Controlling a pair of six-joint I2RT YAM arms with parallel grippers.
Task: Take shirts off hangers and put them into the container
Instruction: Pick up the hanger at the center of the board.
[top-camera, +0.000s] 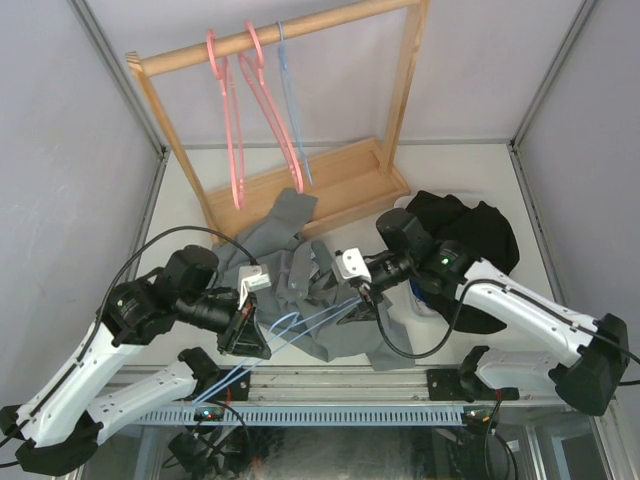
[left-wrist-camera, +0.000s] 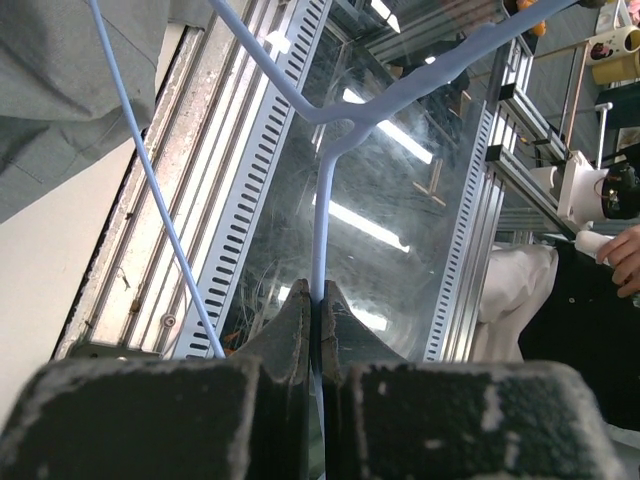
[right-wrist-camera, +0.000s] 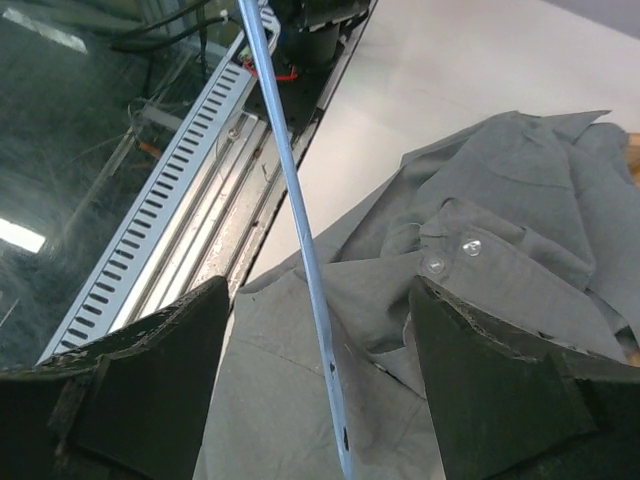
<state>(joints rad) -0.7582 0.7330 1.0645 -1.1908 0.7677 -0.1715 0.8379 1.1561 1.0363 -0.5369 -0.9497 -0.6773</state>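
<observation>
- Seen from above, a wooden rack (top-camera: 350, 180) stands at the upper middle of the frame. Three bare hangers are hung on its bar: two pink hangers (top-camera: 236, 130) and one thin blue hanger (top-camera: 290, 100).
- A fourth one, a pale blue wire hanger (top-camera: 305, 322), is stretched across the lower centre between the two arms.
- The left tool (top-camera: 247, 338), at lower left, is clamped tight on one shoulder arm of the wire hanger, with no gap between its jaws.
- The right tool (top-camera: 362, 292), right of centre, is spread wide. The wire passes between its fingers and nothing is gripped.
- The grey shirt (top-camera: 290, 225) is crumpled on the surface (top-camera: 450, 170) at the centre, under and beside the wire hanger. Whether any part of that hanger is caught inside the cloth cannot be told.
- The black shirt (top-camera: 470, 225) is heaped at middle right over the container (top-camera: 402, 207), of which only a sliver of white rim is seen.
- The task is judged far along. The grey shirt is left to be freed fully and carried to the container. A white or plaid shirt cannot be made out.
</observation>
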